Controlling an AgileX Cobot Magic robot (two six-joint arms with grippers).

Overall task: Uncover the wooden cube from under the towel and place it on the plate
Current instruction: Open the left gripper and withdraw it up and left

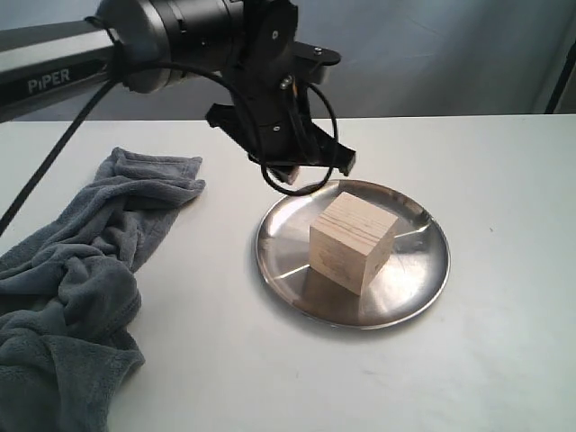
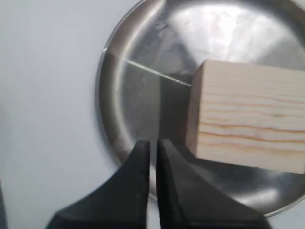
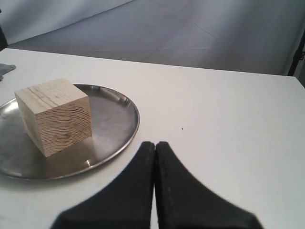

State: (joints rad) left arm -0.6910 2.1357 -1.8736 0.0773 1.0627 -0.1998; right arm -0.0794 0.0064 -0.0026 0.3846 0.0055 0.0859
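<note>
Near the middle of the white bench (image 1: pixel 504 180): round stainless plate (image 1: pixel 416 270), shiny and brushed, with a shallow raised rim and bright streaks of reflection. On the plate, roughly central: wooden cube (image 1: pixel 353 241), pale tan, sharp-edged, with fine parallel grain lines on the side faces and curved rings on one end face; resting flat, fully uncovered, free of any grip.

Along the left edge, down to the near left corner: towel (image 1: pixel 72 288), dark grey, thick, fluffy plush, bunched in deep soft folds, well apart from the plate.

Over the plate's far rim: left end effector (image 2: pixel 152 144), black and smooth, tapering fingers drawn together with only a hairline slit between the tips, holding nothing, just beside the cube but apart from it.

Beside the plate, high over bare bench: right end effector (image 3: pixel 154 144), same black wedge-shaped fingers, pressed together, empty; seemingly toward the right edge, though out of the exterior view.
</note>
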